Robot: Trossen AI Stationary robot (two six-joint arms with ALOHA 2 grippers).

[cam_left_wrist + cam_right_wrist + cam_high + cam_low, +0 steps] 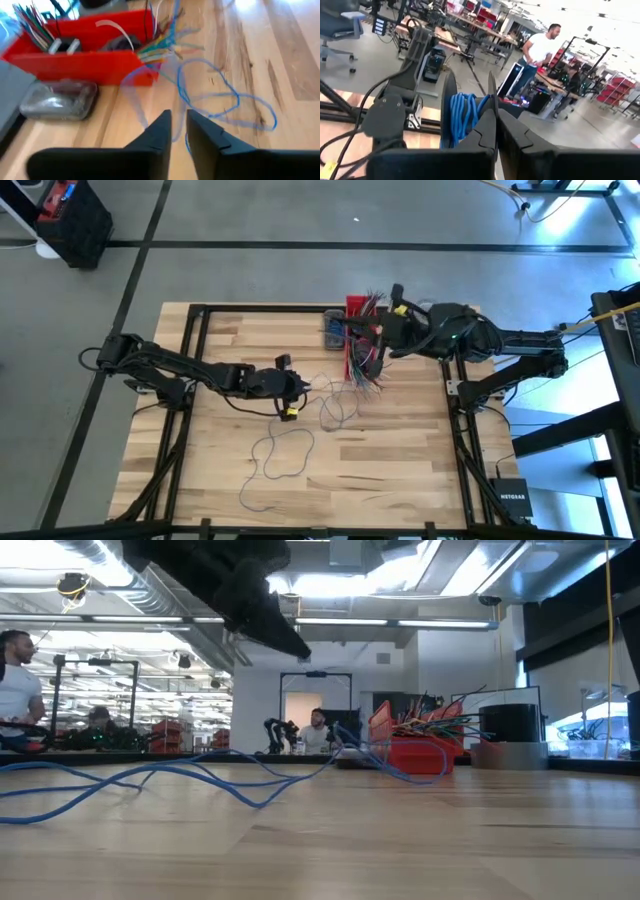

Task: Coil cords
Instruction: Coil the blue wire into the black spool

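High view: left gripper [297,388] reaches low over table centre, fingers slightly apart w/ nothing between, blue cord [225,97] just ahead. Right gripper [496,117] raised, clamped together beside blue coil [464,116].

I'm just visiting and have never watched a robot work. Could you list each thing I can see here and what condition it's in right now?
Left gripper: above the table, fingers slightly apart, nothing seen between them.
Right gripper: shut, raised near the red bin.
Blue cord: uncoiled, lying in loose loops on the table.
Blue coil: wound up, by the right gripper.
Red bin: open-topped, coloured wire ends sticking out.
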